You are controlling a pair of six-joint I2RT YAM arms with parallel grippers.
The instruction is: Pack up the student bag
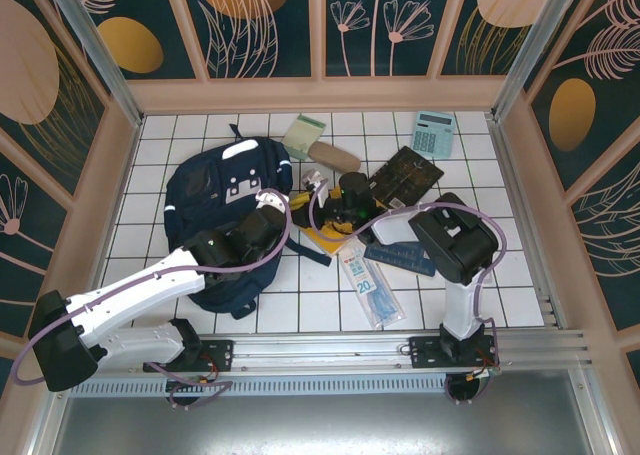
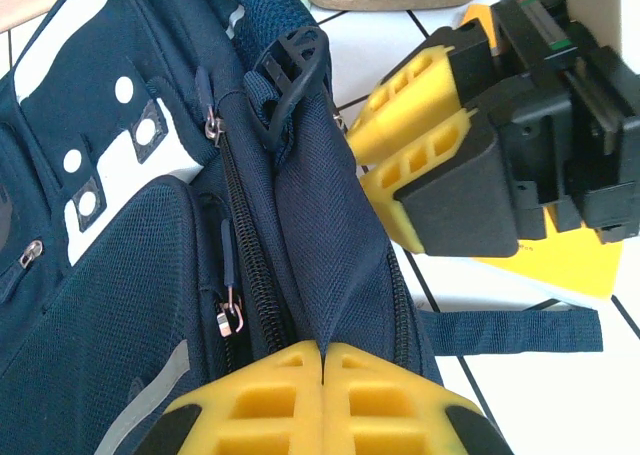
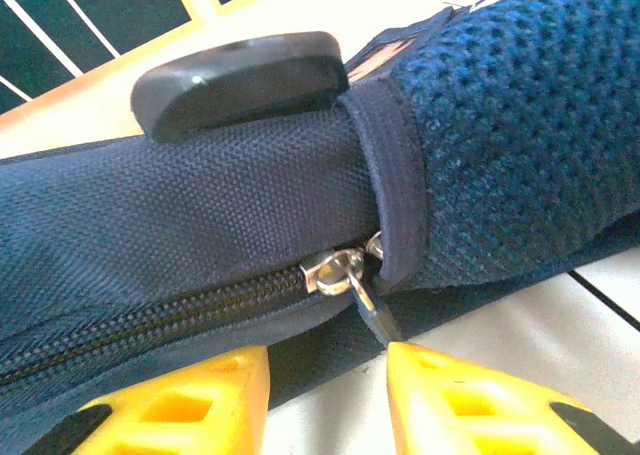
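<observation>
The student bag [image 1: 215, 200] lies on the left half of the tiled table [image 1: 160, 135]. The left fingers [image 2: 280, 395] are pressed together, apparently pinching a fabric fold beside its zipper. At the bag's right edge, the right fingers [image 3: 200, 395] stand apart, flanking the zipper pull [image 3: 340, 272] without gripping it.

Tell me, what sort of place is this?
Probably a robot test cell, not a classroom: a white tiled table fenced by decorated panels, two robot arms bolted to a rail at its edge, and a student bag with a calculator laid out as props.
</observation>
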